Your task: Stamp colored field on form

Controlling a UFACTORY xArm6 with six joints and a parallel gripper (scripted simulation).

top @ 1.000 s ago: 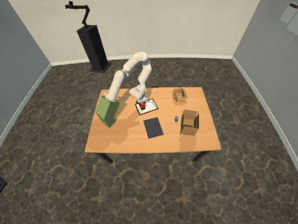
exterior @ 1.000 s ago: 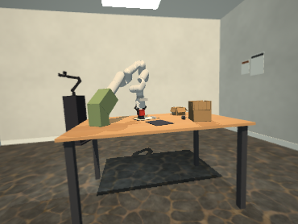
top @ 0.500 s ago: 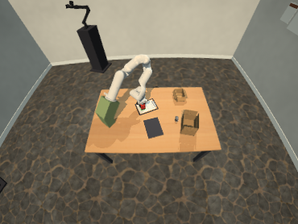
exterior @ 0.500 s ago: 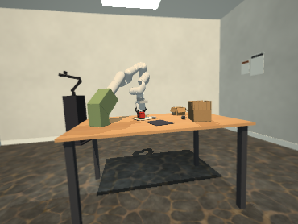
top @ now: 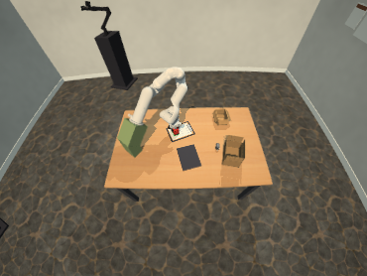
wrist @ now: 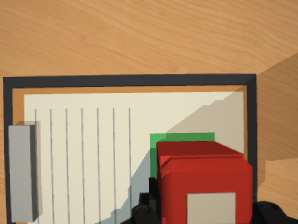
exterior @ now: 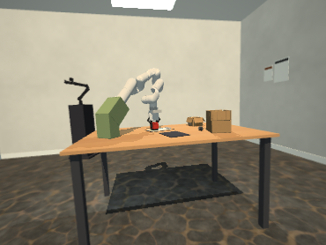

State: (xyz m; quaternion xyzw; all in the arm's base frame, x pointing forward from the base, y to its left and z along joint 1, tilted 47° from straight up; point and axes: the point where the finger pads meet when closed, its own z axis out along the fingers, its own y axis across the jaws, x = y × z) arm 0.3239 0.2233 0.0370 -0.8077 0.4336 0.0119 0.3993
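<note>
Over green field (wrist: 182, 138), stamp (wrist: 205, 180) in end effector (wrist: 202, 212)

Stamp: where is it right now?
The red stamp is held in the gripper over the form, covering most of the green field in the wrist view. In the top view it is near the table's middle, behind the dark mat.

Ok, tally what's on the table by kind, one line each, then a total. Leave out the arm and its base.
Cardboard boxes: 2 (large, small)
Stamps: 1, red, held in the gripper over the green field
Forms on a clipboard: 1
Dark mats: 1
Small dark objects: 1, too small to identify
Total: 6
</note>
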